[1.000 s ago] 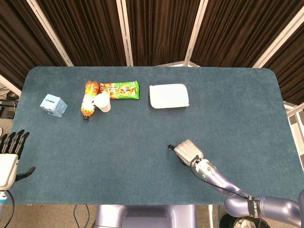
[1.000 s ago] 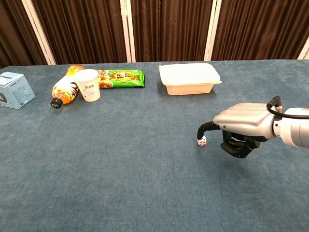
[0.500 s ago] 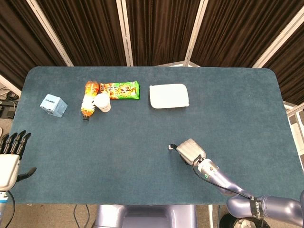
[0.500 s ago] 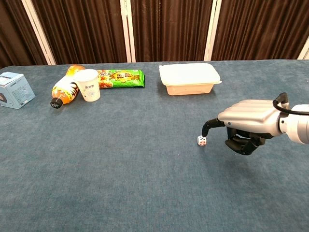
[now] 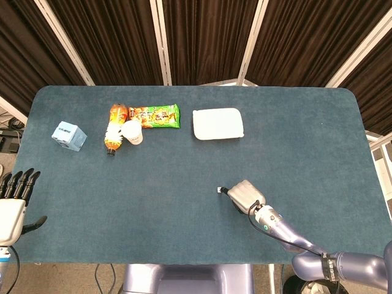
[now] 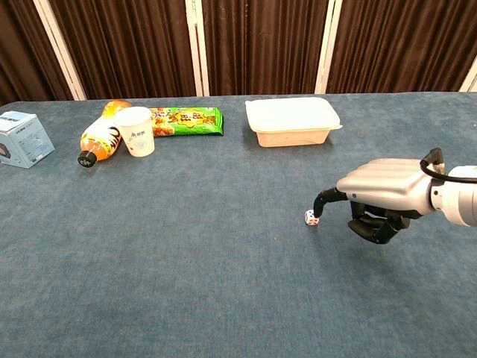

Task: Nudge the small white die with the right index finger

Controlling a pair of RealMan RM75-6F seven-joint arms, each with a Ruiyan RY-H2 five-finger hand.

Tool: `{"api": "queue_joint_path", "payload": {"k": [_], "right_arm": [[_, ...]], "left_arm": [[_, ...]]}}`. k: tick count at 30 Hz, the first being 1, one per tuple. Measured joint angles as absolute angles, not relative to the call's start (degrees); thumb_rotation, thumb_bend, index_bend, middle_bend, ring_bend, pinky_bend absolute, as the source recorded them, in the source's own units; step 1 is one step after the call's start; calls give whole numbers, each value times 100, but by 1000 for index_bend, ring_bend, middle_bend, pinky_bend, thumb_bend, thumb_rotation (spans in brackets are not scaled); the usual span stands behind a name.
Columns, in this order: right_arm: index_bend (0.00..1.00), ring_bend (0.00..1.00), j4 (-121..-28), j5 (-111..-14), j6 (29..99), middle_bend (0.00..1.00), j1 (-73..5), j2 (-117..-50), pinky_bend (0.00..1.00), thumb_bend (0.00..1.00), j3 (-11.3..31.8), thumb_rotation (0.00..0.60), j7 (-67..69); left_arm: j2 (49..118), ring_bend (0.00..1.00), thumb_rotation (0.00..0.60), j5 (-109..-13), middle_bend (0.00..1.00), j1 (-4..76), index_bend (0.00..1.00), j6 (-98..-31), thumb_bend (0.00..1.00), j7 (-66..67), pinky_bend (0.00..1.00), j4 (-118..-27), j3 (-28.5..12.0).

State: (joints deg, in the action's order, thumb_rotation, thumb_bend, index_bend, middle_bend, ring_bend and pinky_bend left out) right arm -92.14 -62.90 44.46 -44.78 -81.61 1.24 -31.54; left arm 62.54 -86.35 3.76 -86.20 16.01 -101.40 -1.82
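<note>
The tabletop (image 6: 186, 283) is covered with blue cloth. The right hand (image 6: 384, 195) is held low over it; one finger is stretched to the die (image 6: 311, 217) and its tip touches the die's right side, while the other fingers are curled under the palm. The left hand (image 5: 13, 205) is seen at the left edge, fingers apart, nothing held. Far behind are placed a white container (image 6: 292, 121), a bottle (image 6: 100, 138), a green packet (image 6: 186, 120), a box (image 6: 22, 139) and a cup (image 6: 136, 130). Their labels cannot be read.
</note>
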Motion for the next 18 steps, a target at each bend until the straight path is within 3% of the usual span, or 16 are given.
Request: {"api": "queue_joint_path", "payload": {"k": [18], "right_arm": [[236, 822, -9649, -6680, 4566, 874, -4423, -7941, 1000, 669, -179, 600, -3118]], "left_arm": [[6276, 0, 600, -8632, 0, 386, 0, -8613, 0, 1667, 0, -10155, -164]]}}
